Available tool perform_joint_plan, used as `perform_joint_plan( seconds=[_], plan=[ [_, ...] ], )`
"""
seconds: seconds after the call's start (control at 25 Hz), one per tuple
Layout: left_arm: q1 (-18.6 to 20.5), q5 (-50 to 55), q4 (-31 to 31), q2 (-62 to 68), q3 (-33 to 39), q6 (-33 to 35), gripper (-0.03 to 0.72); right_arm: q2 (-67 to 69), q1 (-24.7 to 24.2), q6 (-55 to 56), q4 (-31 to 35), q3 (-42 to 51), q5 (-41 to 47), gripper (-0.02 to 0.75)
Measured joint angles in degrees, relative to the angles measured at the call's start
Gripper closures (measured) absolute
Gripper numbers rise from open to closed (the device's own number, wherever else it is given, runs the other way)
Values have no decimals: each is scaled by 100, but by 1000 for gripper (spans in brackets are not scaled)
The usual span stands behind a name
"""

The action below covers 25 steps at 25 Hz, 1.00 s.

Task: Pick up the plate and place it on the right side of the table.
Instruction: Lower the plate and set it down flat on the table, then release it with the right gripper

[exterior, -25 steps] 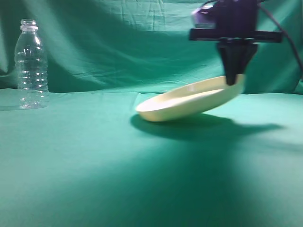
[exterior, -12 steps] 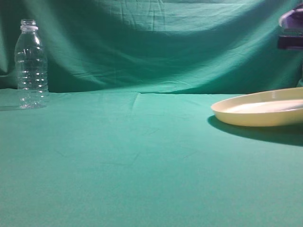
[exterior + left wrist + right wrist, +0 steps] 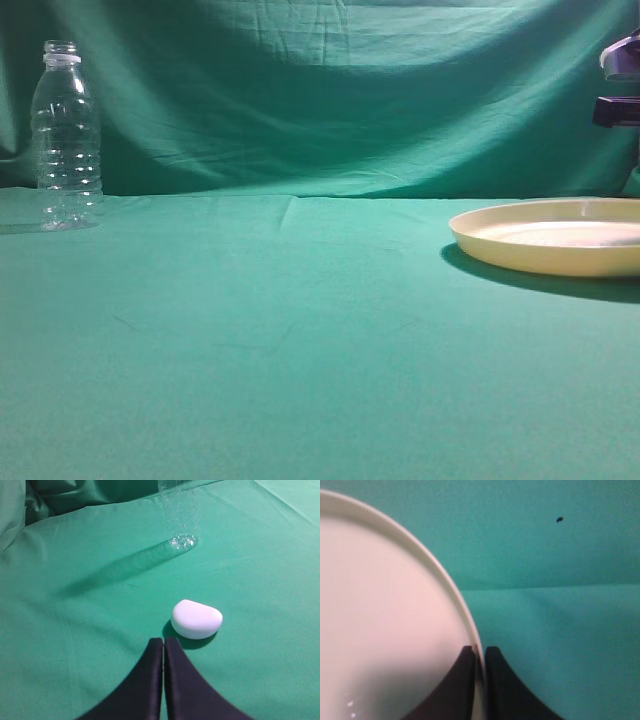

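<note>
The pale cream-yellow plate lies flat at the right edge of the teal table, partly cut off by the frame. In the right wrist view the plate fills the left side, and my right gripper is shut on its rim, one finger inside and one outside. In the exterior view only a dark part of the right arm shows, above the plate; its fingers are out of frame. My left gripper is shut and empty above the cloth, out of the exterior view.
A clear plastic bottle stands at the far left; its base shows in the left wrist view. A small white rounded object lies on the cloth just ahead of the left gripper. A draped green backdrop hangs behind.
The right gripper carried the tilted plate from the middle to the right, and it now rests flat on the table. In the last half second it settled slightly lower.
</note>
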Motion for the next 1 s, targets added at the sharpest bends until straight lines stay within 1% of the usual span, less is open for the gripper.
perform_joint_plan(
  seconds=[0.2, 0.24, 0.28, 0.36, 0.4, 0.48, 0.6, 0.68, 0.72, 0.76, 0.8, 0.92, 1.0],
  plan=[
    [0, 0, 0, 0, 0, 0, 688, 0, 0, -11, 0, 14, -109, 667],
    [0, 0, 0, 0, 0, 0, 688, 0, 0, -26, 0, 14, -118, 626],
    [0, 0, 0, 0, 0, 0, 688, 0, 0, -39, 0, 14, -118, 609],
    [0, 0, 0, 0, 0, 0, 688, 0, 0, -63, 0, 14, -131, 614],
    [0, 0, 0, 0, 0, 0, 688, 0, 0, -77, 0, 14, -131, 559],
    [0, 0, 0, 0, 0, 0, 688, 0, 0, -111, 0, 14, -116, 479],
    [0, 0, 0, 0, 0, 0, 688, 0, 0, -136, 0, -189, 181, 279],
    [0, 0, 0, 0, 0, 0, 688, 0, 0, -139, 0, -516, 548, 161],
    [0, 0, 0, 0, 0, 0, 688, 0, 0, -139, 0, -713, 719, 115],
    [0, 0, 0, 0, 0, 0, 688, 0, 0, -139, 0, -881, 931, 95],
    [0, 0, 0, 0, 0, 0, 688, 0, 0, -139, 0, -1088, 1151, 106],
    [0, 0, 0, 0, 0, 0, 688, -12, 0, -139, 43, -1596, 1775, 106],
    [0, 0, 0, 0, 0, 0, 688, -110, 0, -139, 140, -1809, 2115, 231]
  ],
)
